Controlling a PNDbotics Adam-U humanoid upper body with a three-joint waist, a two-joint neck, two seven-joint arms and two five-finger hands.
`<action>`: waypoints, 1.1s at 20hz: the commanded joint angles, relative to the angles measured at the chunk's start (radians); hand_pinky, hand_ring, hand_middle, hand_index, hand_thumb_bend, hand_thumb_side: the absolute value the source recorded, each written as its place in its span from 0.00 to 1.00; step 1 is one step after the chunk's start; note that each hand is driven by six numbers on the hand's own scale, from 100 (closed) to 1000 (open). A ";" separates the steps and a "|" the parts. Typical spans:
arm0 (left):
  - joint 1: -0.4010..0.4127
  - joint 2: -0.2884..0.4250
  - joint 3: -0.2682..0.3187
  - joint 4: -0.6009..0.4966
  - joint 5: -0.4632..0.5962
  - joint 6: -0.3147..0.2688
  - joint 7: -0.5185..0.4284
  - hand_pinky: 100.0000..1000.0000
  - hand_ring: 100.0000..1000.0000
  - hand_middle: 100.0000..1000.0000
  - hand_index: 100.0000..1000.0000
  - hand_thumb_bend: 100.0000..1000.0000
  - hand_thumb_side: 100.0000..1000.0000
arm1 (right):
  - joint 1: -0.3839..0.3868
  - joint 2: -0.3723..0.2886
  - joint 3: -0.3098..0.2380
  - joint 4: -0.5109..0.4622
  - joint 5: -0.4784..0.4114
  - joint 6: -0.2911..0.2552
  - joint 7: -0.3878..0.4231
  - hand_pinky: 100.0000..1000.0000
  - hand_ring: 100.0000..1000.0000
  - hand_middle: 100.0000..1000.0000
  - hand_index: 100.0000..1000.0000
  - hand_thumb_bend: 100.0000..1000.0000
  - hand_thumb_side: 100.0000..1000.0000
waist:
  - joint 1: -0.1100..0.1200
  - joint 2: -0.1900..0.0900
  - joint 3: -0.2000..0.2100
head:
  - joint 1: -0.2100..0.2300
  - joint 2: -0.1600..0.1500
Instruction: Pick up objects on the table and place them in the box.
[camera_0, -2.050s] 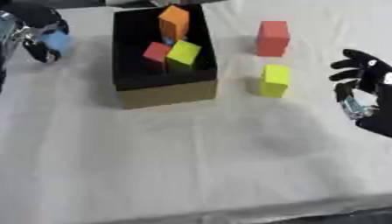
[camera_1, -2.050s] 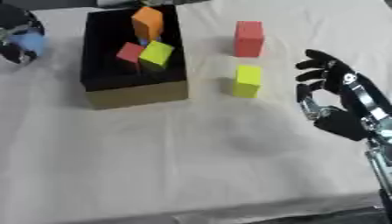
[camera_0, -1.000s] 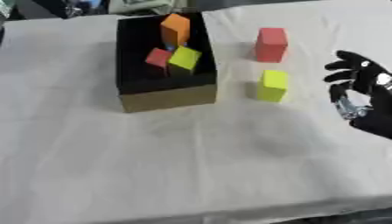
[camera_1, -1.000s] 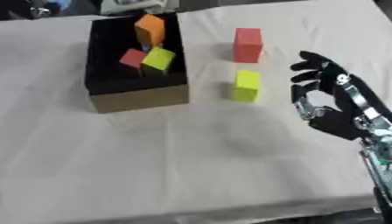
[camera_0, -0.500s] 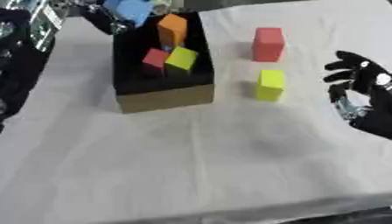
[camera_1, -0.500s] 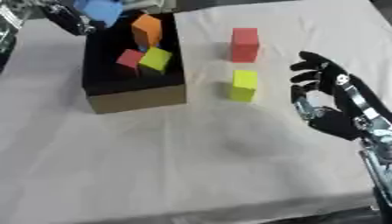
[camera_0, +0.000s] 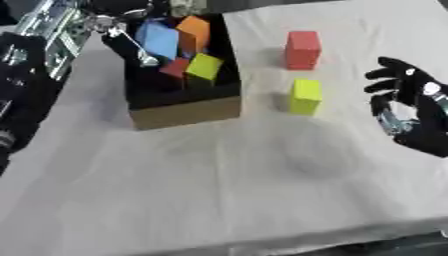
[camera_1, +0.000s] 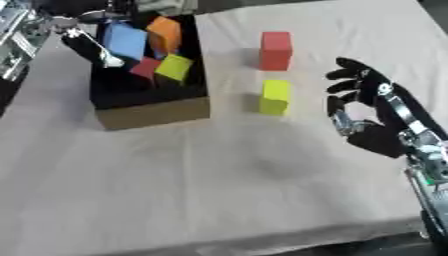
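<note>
Brought over the box (camera_0: 184, 112) since a second ago: left robot hand (camera_1: 87, 42) now above its far-left corner, fingers opened to let go of a blue block (camera_1: 127, 41), so one more going in. Already inside: orange block (camera_1: 164, 33), small red block (camera_1: 144, 67), green block (camera_1: 174, 67). Left on the counter (camera_0: 219, 190): red block (camera_0: 303, 49) and yellow block (camera_0: 305, 96), right robot hand (camera_1: 363, 112) idle beside them, fingers relaxed, holding nothing.

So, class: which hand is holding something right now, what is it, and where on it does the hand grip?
Neither: the left hand has opened to let go of the blue block, over the box. The right hand is open and holds nothing.
</note>
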 joint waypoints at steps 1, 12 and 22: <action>0.002 0.055 0.010 -0.056 0.020 0.014 0.019 0.85 0.81 0.83 0.91 1.00 0.59 | -0.008 -0.011 -0.014 -0.007 -0.001 0.001 -0.003 0.62 0.73 0.77 0.96 0.00 0.32 | -0.018 -0.023 0.005 | -0.007 0.005; 0.126 0.145 0.080 -0.252 0.221 0.088 0.081 0.89 0.86 0.88 0.92 1.00 0.82 | -0.035 -0.036 -0.022 0.002 0.011 0.001 -0.013 0.62 0.74 0.78 0.97 0.00 0.32 | -0.029 -0.025 0.036 | -0.043 0.005; 0.350 0.155 0.195 -0.466 0.619 0.211 0.185 0.82 0.74 0.73 0.87 0.92 0.67 | -0.183 -0.194 0.023 0.079 0.058 0.003 0.016 0.64 0.75 0.80 0.98 0.09 0.33 | -0.045 -0.028 0.094 | -0.082 0.005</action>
